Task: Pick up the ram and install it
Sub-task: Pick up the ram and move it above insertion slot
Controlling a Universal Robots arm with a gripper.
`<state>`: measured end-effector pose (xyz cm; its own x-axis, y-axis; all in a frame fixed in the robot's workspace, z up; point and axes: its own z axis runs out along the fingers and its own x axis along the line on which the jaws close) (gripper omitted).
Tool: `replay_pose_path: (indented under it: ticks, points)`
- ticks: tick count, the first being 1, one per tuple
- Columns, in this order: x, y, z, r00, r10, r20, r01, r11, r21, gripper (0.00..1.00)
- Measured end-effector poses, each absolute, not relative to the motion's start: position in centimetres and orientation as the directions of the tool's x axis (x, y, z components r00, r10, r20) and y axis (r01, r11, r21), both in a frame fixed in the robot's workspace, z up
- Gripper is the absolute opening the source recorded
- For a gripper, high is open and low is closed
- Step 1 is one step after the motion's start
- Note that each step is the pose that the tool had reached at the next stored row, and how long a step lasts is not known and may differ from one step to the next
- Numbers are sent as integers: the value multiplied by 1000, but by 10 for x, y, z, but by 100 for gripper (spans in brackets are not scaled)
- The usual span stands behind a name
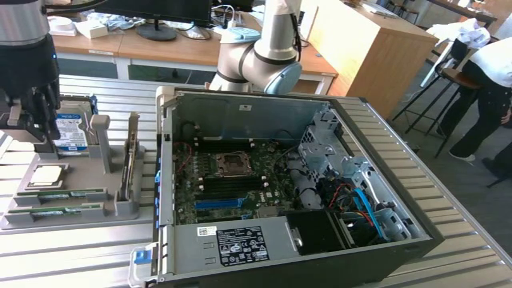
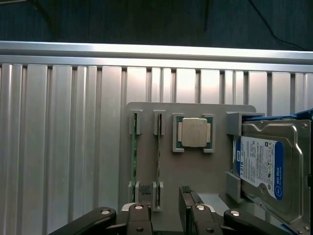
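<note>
Two ram sticks, thin green boards on edge, sit in slots of a grey holder (image 1: 120,207) at the exterior view's left: one ram stick (image 1: 62,195) (image 2: 158,156) and a second (image 1: 50,211) (image 2: 134,156) beside it. My gripper (image 1: 32,133) (image 2: 166,208) hangs above the holder, open and holding nothing. In the wrist view its dark fingertips (image 2: 144,208) stand on either side of the end of the ram stick nearer the processor, well above it. The open computer case (image 1: 384,150) with its motherboard (image 1: 232,180) lies at the exterior view's centre.
The holder also carries a square silver processor (image 1: 48,175) (image 2: 194,132) and a blue-labelled hard drive (image 1: 72,135) (image 2: 264,166). All rest on a ribbed metal table (image 2: 58,137). A person (image 1: 488,90) stands at the exterior view's far right, away from the table.
</note>
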<state>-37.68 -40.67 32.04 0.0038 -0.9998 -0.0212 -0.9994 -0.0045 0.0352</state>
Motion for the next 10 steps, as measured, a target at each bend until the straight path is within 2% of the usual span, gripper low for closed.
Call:
replay_pose_path:
  ticks: [10]
  points:
    - [-377,-407,306,4,-1000,-21,-999,-5,35,36]
